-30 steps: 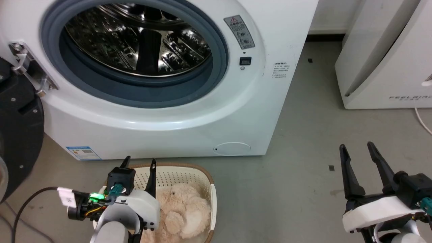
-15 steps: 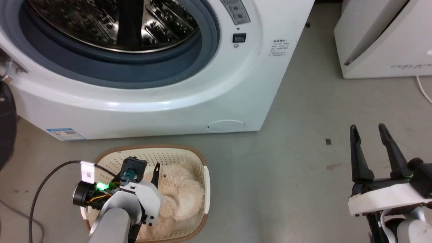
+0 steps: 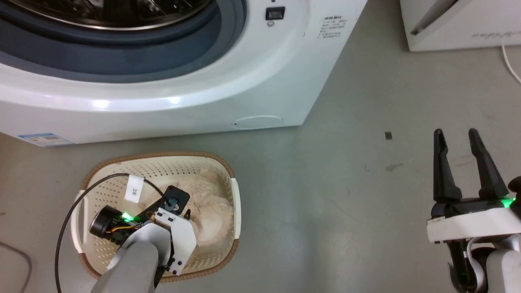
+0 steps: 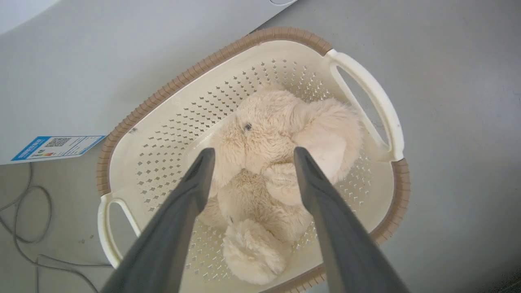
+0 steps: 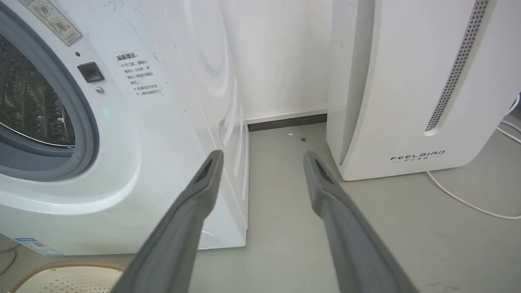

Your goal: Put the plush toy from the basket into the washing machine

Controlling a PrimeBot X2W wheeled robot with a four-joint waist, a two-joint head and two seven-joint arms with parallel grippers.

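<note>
Head view, floor [image 3: 333,195]: plain grey, smooth, with a few small dark specks.
Washing machine [image 3: 203,101]: white front-loader; grey rubber gasket [image 5: 87,134] rings the round porthole, with the perforated steel drum [image 5: 28,110] behind it.
FEELBIRD appliance [image 5: 407,101]: tall white casing with a slanted strip of fine holes and "FEELBIRD" printed low on its front; stands right of the washer, a gap of floor between them.
Basket [image 4: 171,87]: oval cream plastic with diamond-perforated walls, a ribbed brown rim and two looped white handles; on the floor just before the washer.
Plush toy [image 4: 268,130]: fluffy cream-beige bear lying inside the basket, one dark eye showing, limbs curled.
Left hand [image 4: 251,151]: fingers spread, one on each side of the toy's middle and pinching nothing; contact with the fur cannot be told.
Right hand [image 3: 455,134]: fingers apart and empty, above bare floor well to the right of the basket.
Notice sticker [image 5: 138,75]: Chinese lines on the washer front, too small to read.
Blue label [image 4: 57,146]: QR code and coloured bars, low on the washer.
White cable [image 5: 468,199]: lies on the floor by the appliance.
</note>
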